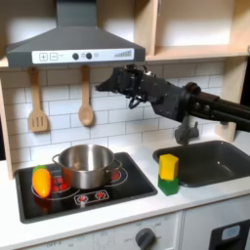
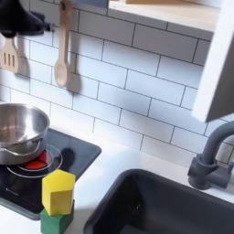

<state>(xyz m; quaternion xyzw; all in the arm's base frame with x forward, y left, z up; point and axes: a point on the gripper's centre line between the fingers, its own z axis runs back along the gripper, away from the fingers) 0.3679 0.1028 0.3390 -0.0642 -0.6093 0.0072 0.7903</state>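
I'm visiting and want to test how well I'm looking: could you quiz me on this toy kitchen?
1. True or false: the tool is gripping the steel pot.
2. In the first exterior view, which utensil hangs nearest the tool: A the wooden spoon, B the wooden spatula?
3. What colour is the top half of the block between the stove and the sink?

Key: 1 false, it is up by the wall tiles; 2 A; 3 yellow.

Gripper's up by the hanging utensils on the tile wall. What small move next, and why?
Probably ease the gripper slightly toward the first exterior view's left, onto the wooden spoon. It hangs nearest the gripper, beside the wooden spatula and above the steel pot. Whether the jaws stand open is unclear.
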